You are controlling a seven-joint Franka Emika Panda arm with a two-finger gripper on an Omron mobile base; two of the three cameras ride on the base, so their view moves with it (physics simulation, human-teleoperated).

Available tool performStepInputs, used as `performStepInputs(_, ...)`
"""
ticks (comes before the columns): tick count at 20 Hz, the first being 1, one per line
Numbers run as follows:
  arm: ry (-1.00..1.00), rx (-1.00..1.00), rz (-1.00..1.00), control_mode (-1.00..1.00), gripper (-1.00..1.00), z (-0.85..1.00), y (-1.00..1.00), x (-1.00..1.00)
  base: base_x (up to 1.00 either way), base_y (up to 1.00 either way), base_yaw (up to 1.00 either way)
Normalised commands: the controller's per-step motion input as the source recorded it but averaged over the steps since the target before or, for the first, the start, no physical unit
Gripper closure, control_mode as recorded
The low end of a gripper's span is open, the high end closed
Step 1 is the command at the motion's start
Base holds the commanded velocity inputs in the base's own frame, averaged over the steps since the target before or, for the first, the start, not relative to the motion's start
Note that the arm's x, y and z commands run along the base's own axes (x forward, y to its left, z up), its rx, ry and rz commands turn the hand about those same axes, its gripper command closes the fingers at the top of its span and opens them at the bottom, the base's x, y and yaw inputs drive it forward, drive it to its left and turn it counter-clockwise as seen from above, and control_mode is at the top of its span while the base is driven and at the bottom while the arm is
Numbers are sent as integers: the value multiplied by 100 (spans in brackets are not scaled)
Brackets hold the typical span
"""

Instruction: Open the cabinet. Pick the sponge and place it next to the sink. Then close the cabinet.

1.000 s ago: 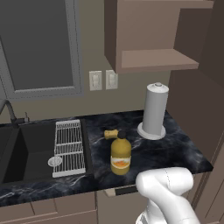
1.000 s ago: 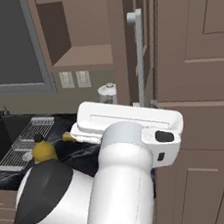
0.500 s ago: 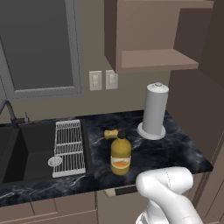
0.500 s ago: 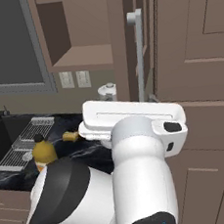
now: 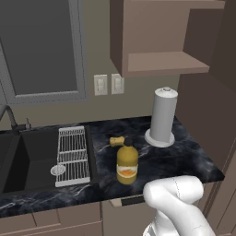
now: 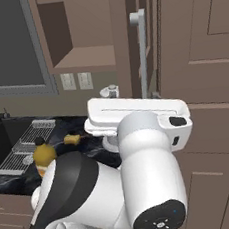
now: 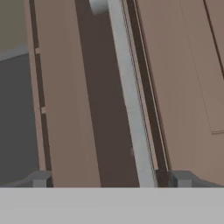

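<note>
The cabinet (image 5: 161, 41) stands open, its bare shelf showing. Its door (image 6: 128, 39) is swung out edge-on, with the silver bar handle (image 6: 140, 53) on it. In the hand view my gripper (image 7: 110, 179) is open, a fingertip on each side of the handle (image 7: 131, 100), close to it and not touching. The sponge (image 5: 116, 140) lies on the dark counter just right of the sink (image 5: 27, 156), behind the bottle. It also shows as the small yellow sponge (image 6: 71, 139) in the right base view.
A yellow-orange bottle (image 5: 126, 163) stands near the counter's front edge. A white paper-towel roll (image 5: 163, 115) is at the back right. A white wire rack (image 5: 72, 154) lies at the sink's right side, with the faucet (image 5: 7, 115) at far left. Tall brown doors (image 6: 203, 76) stand to the right.
My arm has shifted slightly right, carrying the hand a little closer to the door handle. The sponge, bottle and door have not moved.
</note>
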Motion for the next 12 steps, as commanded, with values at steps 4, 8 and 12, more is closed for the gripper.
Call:
performStepInputs(4,0,0,8,-100,-100,0,27,0,0,0,0)
performStepInputs(8,0,0,10,-100,-100,0,35,0,0,0,0)
performStepInputs(12,0,0,10,-100,-100,0,33,0,0,0,0)
